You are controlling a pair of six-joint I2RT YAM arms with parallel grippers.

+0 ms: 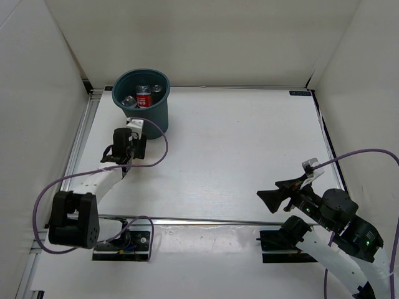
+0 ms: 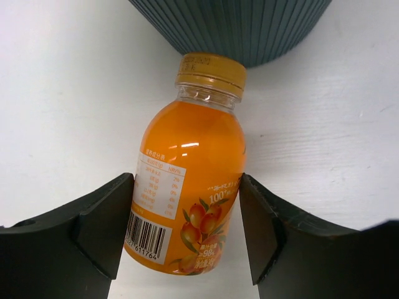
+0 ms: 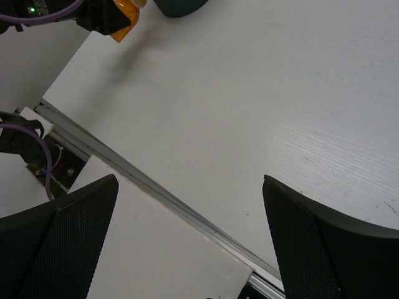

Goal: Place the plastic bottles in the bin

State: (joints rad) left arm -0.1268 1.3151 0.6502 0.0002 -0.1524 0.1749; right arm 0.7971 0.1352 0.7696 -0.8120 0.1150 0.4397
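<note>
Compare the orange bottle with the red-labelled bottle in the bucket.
The stubby orange plastic bottle is orange throughout with a gold cap; the red-labelled bottle shows only a red band. The orange one is outside the dark teal round bin, in the left gripper; the red-labelled one is inside. Both are small.
</note>
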